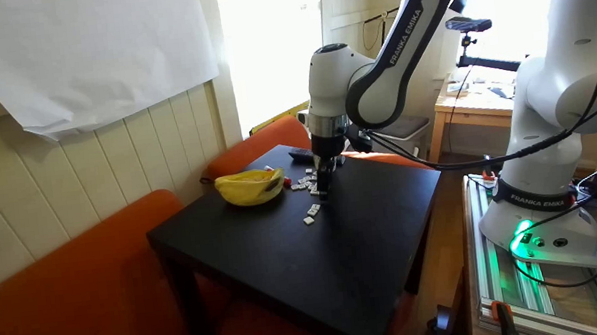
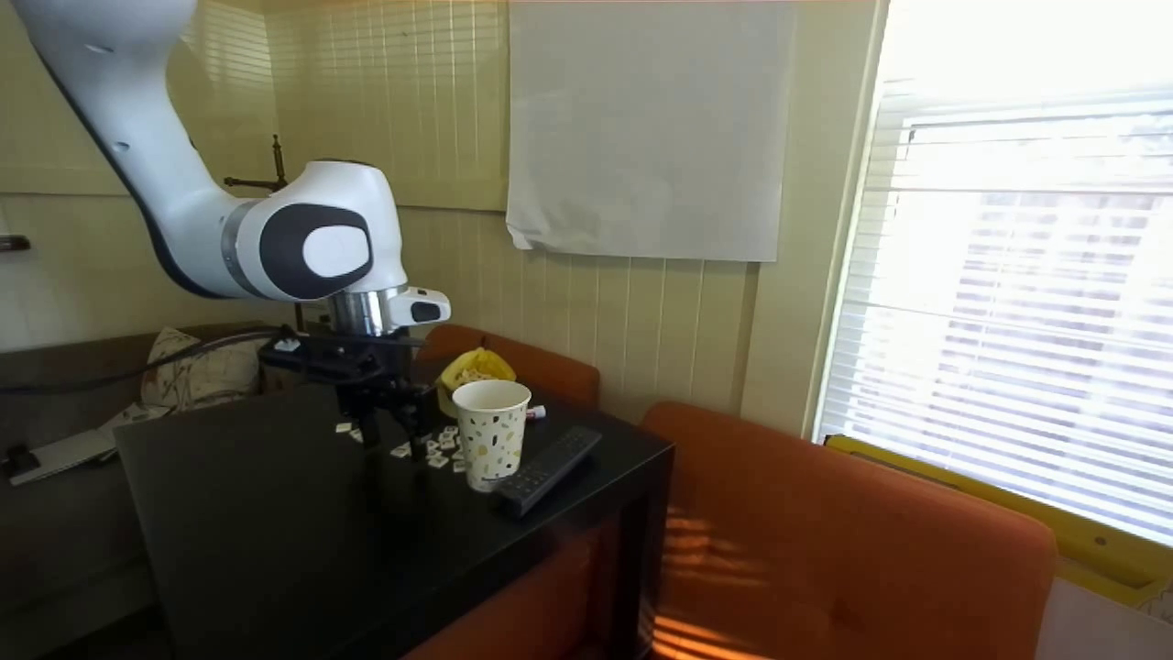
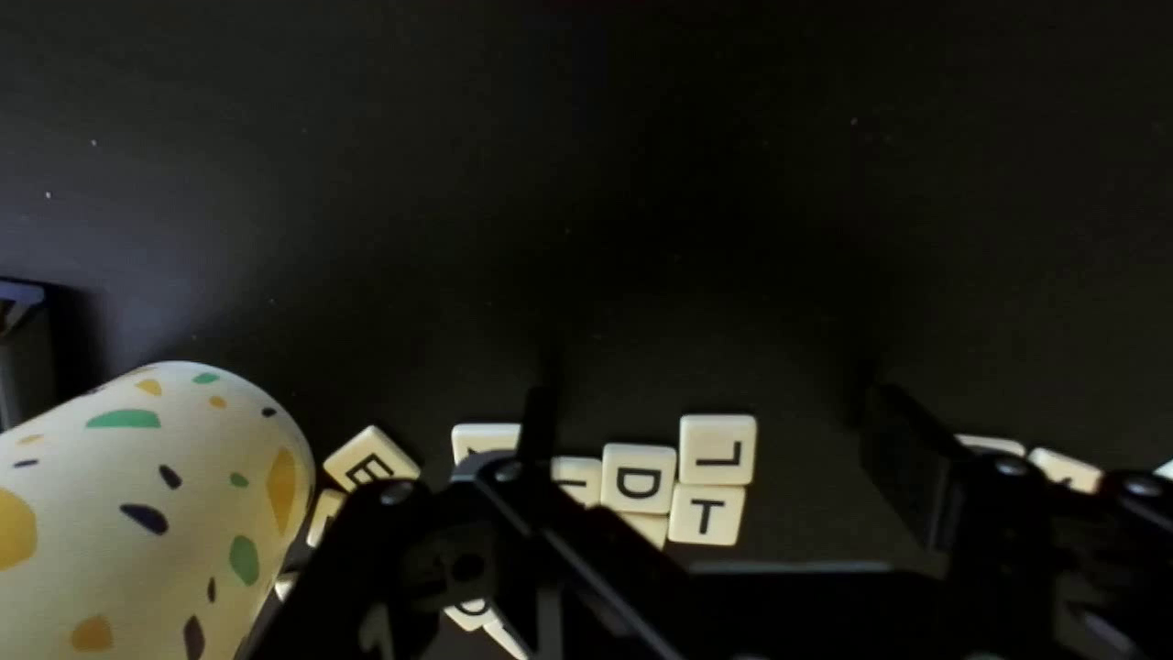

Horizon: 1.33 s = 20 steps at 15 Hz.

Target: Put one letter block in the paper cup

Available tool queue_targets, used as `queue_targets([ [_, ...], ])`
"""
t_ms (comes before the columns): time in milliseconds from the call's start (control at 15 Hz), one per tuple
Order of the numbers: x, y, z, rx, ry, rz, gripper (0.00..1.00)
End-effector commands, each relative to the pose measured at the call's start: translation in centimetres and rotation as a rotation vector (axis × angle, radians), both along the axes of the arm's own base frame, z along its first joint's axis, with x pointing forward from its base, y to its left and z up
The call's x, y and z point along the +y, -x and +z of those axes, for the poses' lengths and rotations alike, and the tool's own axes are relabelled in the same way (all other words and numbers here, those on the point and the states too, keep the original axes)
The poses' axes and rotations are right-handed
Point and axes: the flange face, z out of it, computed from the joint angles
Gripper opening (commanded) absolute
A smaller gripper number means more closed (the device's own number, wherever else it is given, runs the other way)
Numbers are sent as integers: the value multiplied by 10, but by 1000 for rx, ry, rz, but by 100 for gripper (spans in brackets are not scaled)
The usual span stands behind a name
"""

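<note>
Well, gripper (image 3: 712, 417): low over the table (image 2: 275, 550), pointing down; how near its tips are to the top is hard to judge.
Jaws: spread wide, holding nothing; in the wrist view L (image 3: 718, 449) and T (image 3: 706, 515) lie in the gap, D (image 3: 639, 479) too, nearer one finger.
Cup (image 2: 493, 435): upright, toward the table's right-hand corner in an exterior view, just in from the near edge and beside the remote (image 2: 552, 472); its floor is hidden.
Pile (image 1: 303, 183): in an exterior view, a little toward the table's far corner, a lone block (image 1: 309, 220) set out toward the near one.
Pick: seems the step in hand, L the likeliest block. D and T touch it or all but, so a full-width squeeze would probably sweep D in.
L: best meet its free end, away from T, with the gap narrowed first and the pads low, the block being thin.
Lone block: perhaps easier, being less crowded.
Rim: clear it before heading for that right-hand corner; light paper would likely tip at a brush.
</note>
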Motion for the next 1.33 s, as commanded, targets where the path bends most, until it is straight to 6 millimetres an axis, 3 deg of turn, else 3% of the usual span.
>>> queue_targets([
  [0,-2,-1,-4,-15,5,-11,70],
  [133,-2,-1,-5,-13,1,-16,71],
  [400,0,-2,-5,-5,-14,-19,62],
  [1133,3,-5,-6,31,-87,-13,52],
  [1267,2,-7,-4,33,-89,4,45],
])
